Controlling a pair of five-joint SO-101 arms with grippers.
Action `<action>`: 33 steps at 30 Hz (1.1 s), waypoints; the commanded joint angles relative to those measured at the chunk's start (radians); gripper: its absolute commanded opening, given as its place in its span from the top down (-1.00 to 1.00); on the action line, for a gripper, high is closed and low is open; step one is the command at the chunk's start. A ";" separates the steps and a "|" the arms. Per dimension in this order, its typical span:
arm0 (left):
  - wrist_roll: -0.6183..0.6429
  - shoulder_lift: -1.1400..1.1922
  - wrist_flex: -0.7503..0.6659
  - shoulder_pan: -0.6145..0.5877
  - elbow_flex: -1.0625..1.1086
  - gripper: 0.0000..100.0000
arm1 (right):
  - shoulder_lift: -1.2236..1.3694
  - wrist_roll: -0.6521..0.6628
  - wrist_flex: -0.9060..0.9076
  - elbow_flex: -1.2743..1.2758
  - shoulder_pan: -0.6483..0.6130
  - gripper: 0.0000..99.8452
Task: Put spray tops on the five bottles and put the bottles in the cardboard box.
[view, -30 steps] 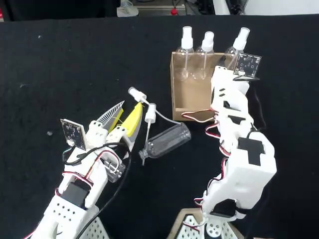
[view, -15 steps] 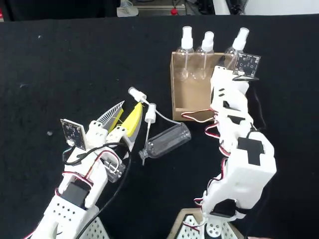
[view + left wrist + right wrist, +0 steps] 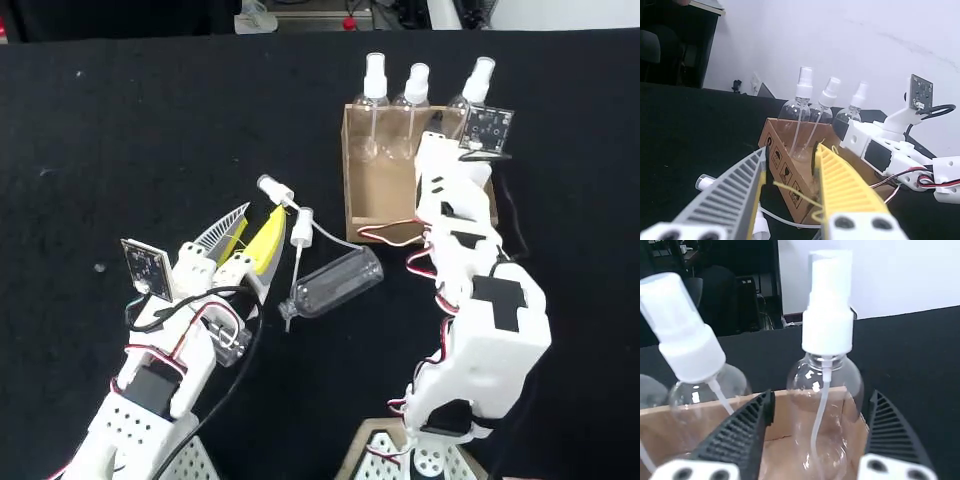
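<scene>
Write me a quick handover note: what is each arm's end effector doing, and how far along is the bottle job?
Left end effector: open, over the table by two loose spray tops.
Right end effector: open, straddling the rightmost bottle in the cardboard box.
Done: three capped bottles stand in the box.
To do: cap and box the bare bottle lying on the table, then a fifth.

Three capped bottles (image 3: 373, 135), seemingly in box (image 3: 383, 196)

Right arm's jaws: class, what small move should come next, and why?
Probably draw the right arm up and back, out of the cardboard box. Its jaws stand open either side of a capped bottle standing in the box, so it looks released, while an uncapped bottle lies by loose spray tops.
</scene>
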 commanded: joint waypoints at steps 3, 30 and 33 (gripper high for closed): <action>0.008 -0.003 -0.015 0.001 0.022 0.68 | -0.137 -0.002 -0.017 0.033 0.002 0.48; 0.008 -0.003 -0.015 -0.001 0.022 0.68 | -0.858 -0.006 1.525 -0.107 -0.121 0.48; 0.008 -0.003 -0.015 0.001 0.022 0.68 | -0.869 -0.002 1.587 -0.107 -0.247 0.55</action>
